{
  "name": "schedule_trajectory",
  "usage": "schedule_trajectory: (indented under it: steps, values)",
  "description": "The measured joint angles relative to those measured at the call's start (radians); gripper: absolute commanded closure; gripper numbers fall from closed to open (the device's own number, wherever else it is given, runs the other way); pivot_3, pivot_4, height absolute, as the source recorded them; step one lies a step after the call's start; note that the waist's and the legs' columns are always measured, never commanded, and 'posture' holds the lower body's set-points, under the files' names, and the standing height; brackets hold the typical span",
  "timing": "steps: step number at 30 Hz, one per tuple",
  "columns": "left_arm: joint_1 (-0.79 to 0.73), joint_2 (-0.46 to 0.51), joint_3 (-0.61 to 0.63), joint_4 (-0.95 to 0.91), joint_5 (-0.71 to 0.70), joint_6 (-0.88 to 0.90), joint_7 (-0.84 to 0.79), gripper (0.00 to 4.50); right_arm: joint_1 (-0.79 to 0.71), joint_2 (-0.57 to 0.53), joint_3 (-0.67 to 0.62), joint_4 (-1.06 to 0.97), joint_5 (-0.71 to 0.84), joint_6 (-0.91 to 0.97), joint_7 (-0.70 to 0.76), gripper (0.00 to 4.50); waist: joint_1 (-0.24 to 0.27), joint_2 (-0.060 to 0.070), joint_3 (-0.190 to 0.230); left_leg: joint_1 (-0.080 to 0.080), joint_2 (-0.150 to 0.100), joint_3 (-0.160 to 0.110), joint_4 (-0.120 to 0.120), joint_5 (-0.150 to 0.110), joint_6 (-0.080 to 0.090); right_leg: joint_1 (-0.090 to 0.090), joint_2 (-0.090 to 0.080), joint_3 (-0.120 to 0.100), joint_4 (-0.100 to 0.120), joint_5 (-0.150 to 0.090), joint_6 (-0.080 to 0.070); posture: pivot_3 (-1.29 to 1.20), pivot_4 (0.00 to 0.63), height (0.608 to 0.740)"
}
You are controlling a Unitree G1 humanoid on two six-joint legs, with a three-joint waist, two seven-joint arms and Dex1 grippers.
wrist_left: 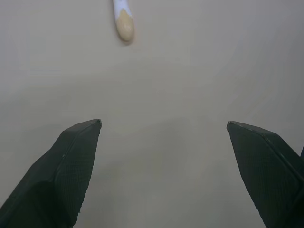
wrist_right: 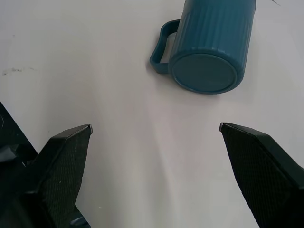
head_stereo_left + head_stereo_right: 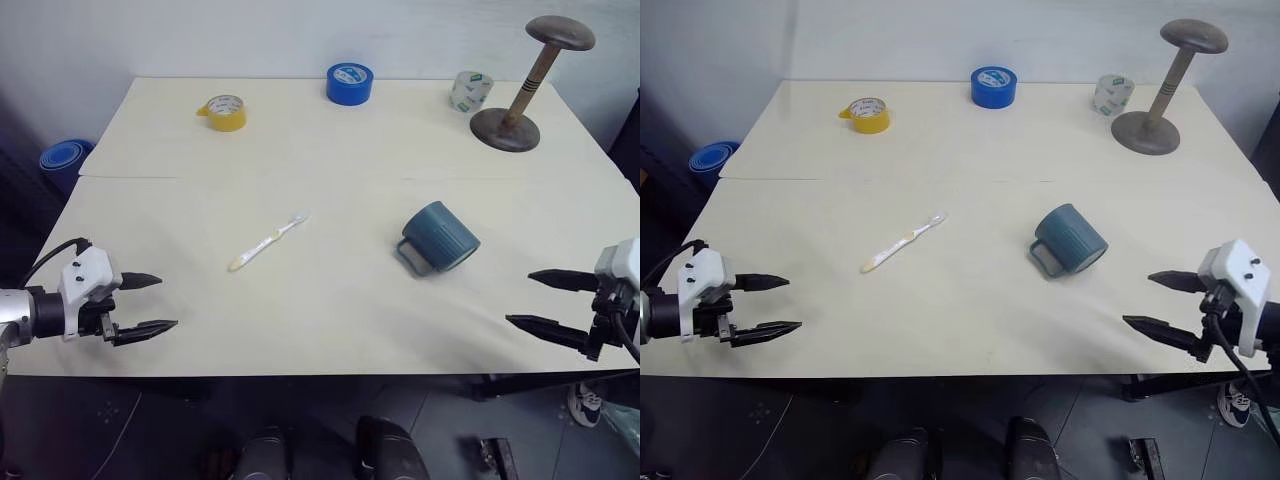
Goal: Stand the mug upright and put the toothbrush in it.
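On the pale, smooth counter (image 3: 330,300), seen from the left eye view, the mug (image 3: 441,236) lies on its side, a ribbed teal cylinder with its loop handle resting against the surface. Well to the mug's left lies the toothbrush (image 3: 268,241), a slim pale-yellow-and-white stick set diagonally, its bristle head at the end farther from the robot. Behind the mug, toward the wall, stand a blue tape roll (image 3: 349,83), a yellow tape roll (image 3: 225,112), a pale clear tape roll (image 3: 470,90) and a wooden stand (image 3: 518,98) with a round base and a mushroom-shaped top. The left gripper (image 3: 150,303) hovers far left of the mug at the counter's near edge, its jaws spread and holding nothing; the right gripper (image 3: 538,298) hovers just right of the mug, jaws likewise spread and empty.

From the left wrist view, two black, finely textured fingers (image 1: 66,166) stand wide apart over bare counter, with the toothbrush's rounded yellowish handle end ahead of them.

From the right wrist view, the mug's flat round base faces the camera, its ribs running away lengthwise, ahead of the parted black fingers (image 2: 256,171).
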Motion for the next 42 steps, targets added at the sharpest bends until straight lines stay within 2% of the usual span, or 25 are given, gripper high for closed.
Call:
schedule_trajectory:
  steps: [25, 29, 34, 36, 39, 42]
  values:
    - [0.038, -0.001, 0.001, 0.012, 0.013, 0.030, 0.022, 0.00, -0.009, 0.020, 0.041, -0.010, -0.034, 0.011, -0.082, 0.02, 0.000, 0.000, 0.000, 0.000, 0.000, 0.001, 0.000, 0.000, 0.000, 0.000, 0.000, 0.000, 0.001, 0.000, 0.000, 0.00, 0.150, 0.740]
    - [0.026, -0.003, 0.008, -0.089, -0.084, 0.153, 0.017, 0.00, -0.032, 0.025, 0.052, -0.087, -0.021, 0.098, -0.161, 0.02, 0.000, 0.000, 0.000, 0.000, 0.000, 0.000, 0.001, 0.000, 0.000, 0.000, 0.000, 0.001, 0.002, 0.000, 0.000, 0.00, 0.150, 0.740]
    - [-0.146, 0.007, -0.010, -0.293, -0.316, 0.393, -0.004, 0.00, -0.241, 0.099, 0.176, -0.284, 0.075, 0.359, -0.410, 0.02, -0.001, 0.000, 0.000, 0.000, 0.000, -0.001, 0.002, 0.001, -0.001, -0.001, 0.000, 0.002, 0.004, 0.000, 0.000, 0.00, 0.150, 0.740]
    - [-0.243, 0.024, -0.061, -0.342, -0.364, 0.442, -0.020, 0.00, -0.343, 0.168, 0.257, -0.349, 0.100, 0.462, -0.532, 0.61, -0.001, 0.000, 0.000, 0.000, 0.000, -0.001, 0.001, 0.001, -0.002, -0.002, 0.000, 0.002, 0.005, 0.000, 0.000, 0.00, 0.150, 0.740]
    - [-0.355, 0.023, -0.163, -0.359, -0.362, 0.448, -0.047, 0.00, -0.446, 0.261, 0.374, -0.391, 0.101, 0.562, -0.661, 1.55, -0.002, 0.000, 0.000, -0.002, 0.000, 0.000, 0.001, 0.001, -0.002, -0.004, 0.001, 0.002, 0.005, 0.000, 0.000, 0.00, 0.150, 0.740]
    - [-0.465, -0.011, -0.271, -0.353, -0.331, 0.437, -0.076, 0.00, -0.527, 0.306, 0.500, -0.383, 0.041, 0.614, -0.771, 1.55, -0.001, 0.000, 0.000, -0.004, -0.001, 0.002, 0.001, 0.001, -0.002, -0.006, 0.001, 0.002, 0.005, 0.000, 0.000, 0.00, 0.150, 0.740]
